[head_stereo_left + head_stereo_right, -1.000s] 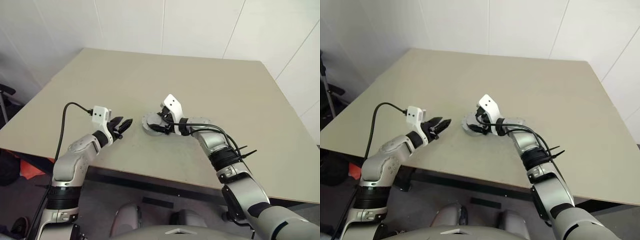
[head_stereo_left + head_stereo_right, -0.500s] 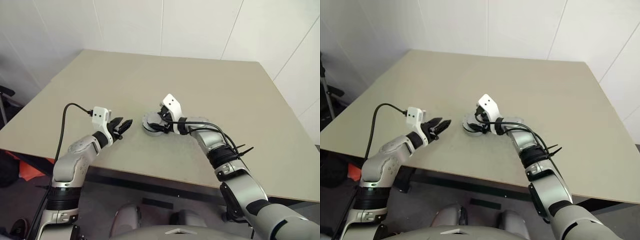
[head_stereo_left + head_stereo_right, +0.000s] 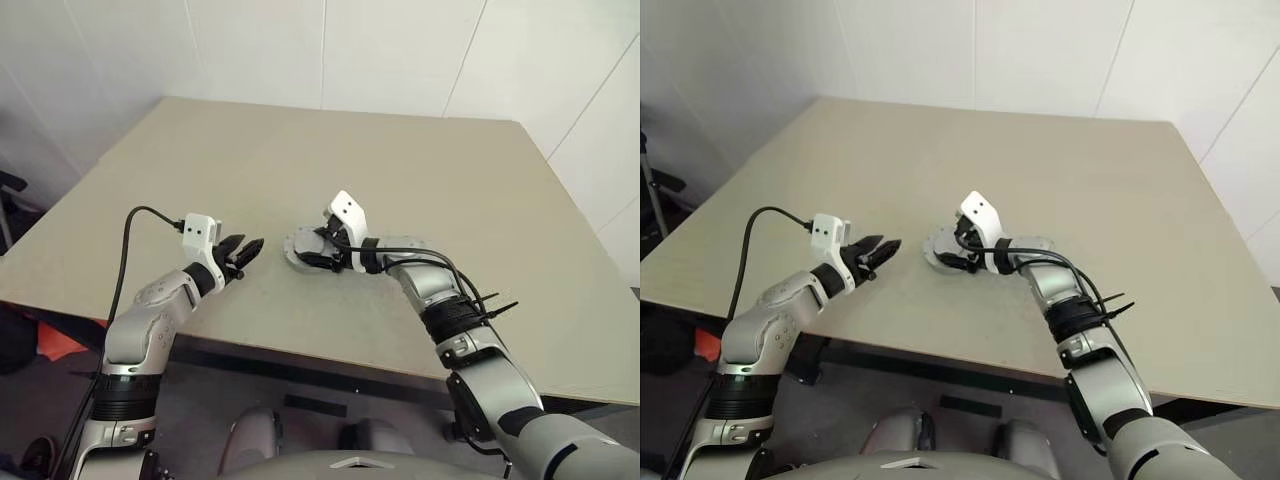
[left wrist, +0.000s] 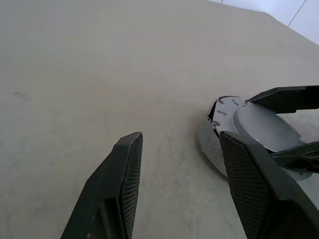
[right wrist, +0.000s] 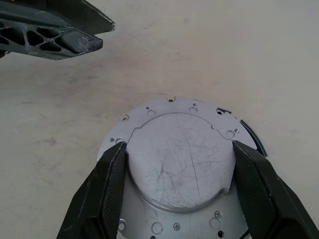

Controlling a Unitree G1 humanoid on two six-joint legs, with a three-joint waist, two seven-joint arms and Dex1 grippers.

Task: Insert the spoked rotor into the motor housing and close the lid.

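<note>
- Right gripper (image 5: 174,164): jaws spread wide, one finger on either side of the raised round centre of the lid (image 5: 180,164), flanking it closely; grip not certain, contact at the edges hard to confirm.
- Lid: grey, scratched disc with small holes round its flange, lying flat on the bench (image 3: 420,170) and apparently seated over the motor housing (image 5: 251,134), of which just a dark sliver of rim peeps out at one edge.
- Spoked rotor: presumably already under the lid, though not confirmable from here.
- Left gripper (image 3: 247,249): jaws partly open and empty, hovering well clear of the bench, near the lid on the robot's left side and pointing toward it.
- Risks, as judged: lid sitting slightly off-centre on the housing, so a push down could jam it crooked; squeezing on the smooth raised centre could let it slip or drag the whole assembly across the bench; left gripper near enough to collide with the right if brought in to steady.
</note>
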